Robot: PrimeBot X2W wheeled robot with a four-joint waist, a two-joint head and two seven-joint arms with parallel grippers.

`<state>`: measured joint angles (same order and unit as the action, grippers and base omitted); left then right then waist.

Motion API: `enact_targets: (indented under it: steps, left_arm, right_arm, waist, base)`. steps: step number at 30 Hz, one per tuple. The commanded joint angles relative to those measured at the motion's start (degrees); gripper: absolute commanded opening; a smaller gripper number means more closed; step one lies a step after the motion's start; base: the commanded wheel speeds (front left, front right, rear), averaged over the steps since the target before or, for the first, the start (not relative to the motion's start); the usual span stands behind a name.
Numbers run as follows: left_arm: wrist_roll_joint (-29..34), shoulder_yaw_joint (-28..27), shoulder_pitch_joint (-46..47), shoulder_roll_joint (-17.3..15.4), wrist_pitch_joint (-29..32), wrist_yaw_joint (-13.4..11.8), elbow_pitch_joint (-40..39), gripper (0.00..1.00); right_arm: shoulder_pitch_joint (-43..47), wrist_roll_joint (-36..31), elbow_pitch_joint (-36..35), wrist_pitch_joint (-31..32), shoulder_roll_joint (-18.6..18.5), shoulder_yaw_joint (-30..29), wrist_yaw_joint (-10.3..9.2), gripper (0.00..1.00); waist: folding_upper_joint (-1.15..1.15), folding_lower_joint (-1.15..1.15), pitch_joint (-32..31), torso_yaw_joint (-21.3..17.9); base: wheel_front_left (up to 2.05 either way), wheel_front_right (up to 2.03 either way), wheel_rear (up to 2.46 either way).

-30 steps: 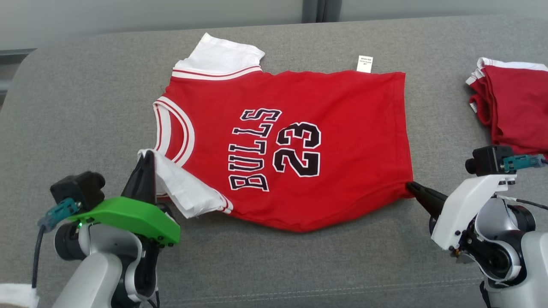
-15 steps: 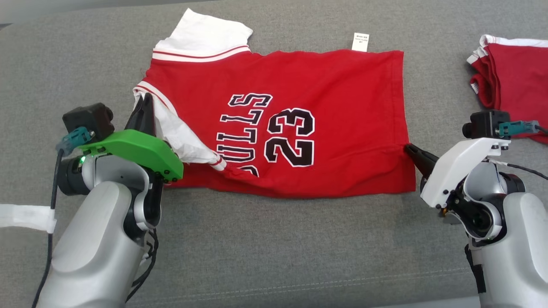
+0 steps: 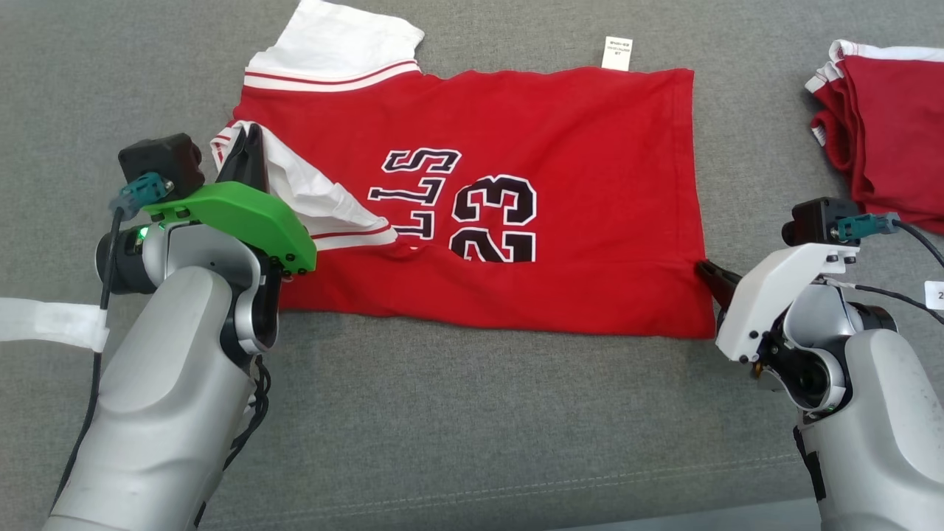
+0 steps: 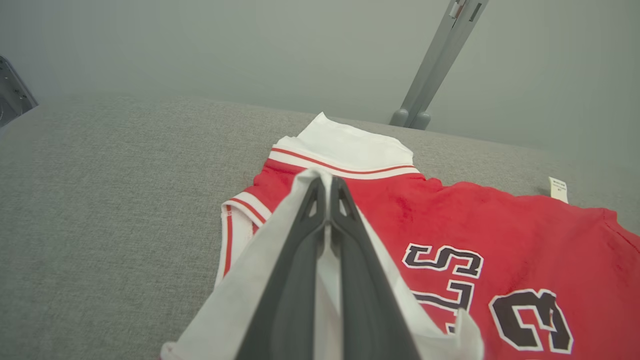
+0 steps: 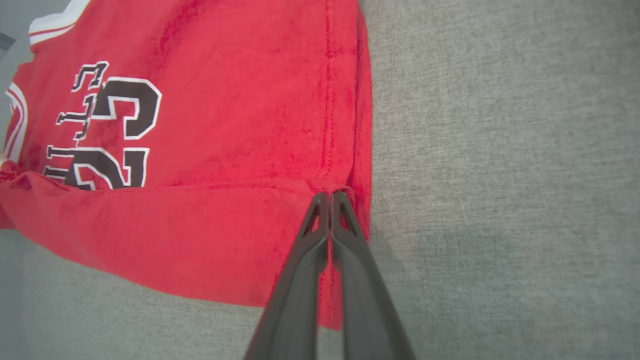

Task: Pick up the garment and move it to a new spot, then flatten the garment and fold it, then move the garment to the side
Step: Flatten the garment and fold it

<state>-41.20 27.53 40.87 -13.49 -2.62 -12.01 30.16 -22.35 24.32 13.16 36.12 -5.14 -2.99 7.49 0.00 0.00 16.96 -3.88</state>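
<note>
The garment is a red jersey with white sleeves and black lettering, spread on the grey cushion. Its near edge is turned over onto the front, hiding the lower part of the lettering. My left gripper is shut on the near white sleeve, lifted over the neckline; the same grip appears in the left wrist view. My right gripper is shut on the near hem corner at the jersey's right edge, with the tips pinching the folded red cloth.
A second red and white garment lies folded at the far right of the grey cushion. A small white tag sticks out at the jersey's far edge. A grey wall and post stand beyond the cushion.
Both grippers have carried the near edge away from me, folding it over the lettering. The camera has tilted down, so the whole scene has shifted up.
</note>
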Motion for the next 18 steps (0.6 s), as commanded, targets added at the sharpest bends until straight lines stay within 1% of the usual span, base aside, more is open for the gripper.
enact_targets:
  steps: [1,7,18]
  left_arm:
    - [0.52,0.06,1.47,0.17,-0.49,0.38,0.87,0.0]
    - [0.97,0.53,3.92,0.43,-1.09,0.96,3.8,0.0]
    - [1.2,0.52,5.9,-0.35,-1.54,0.26,8.36,0.0]
  right_arm:
    - [-0.3,-0.59,0.61,-0.59,-0.58,-0.18,0.0,0.0]
    - [-0.65,-1.59,2.03,-1.98,-0.53,-0.73,0.0,0.0]
    - [-1.86,-1.17,2.64,-4.26,0.02,0.01,0.0,0.0]
  waist:
    - [0.0,0.0,0.16,-0.17]
    - [0.0,0.0,0.65,-0.68]
    - [0.0,0.0,1.9,-0.97]
  base:
    - [0.0,0.0,0.0]
    - [0.0,0.0,0.0]
    - [0.0,0.0,0.0]
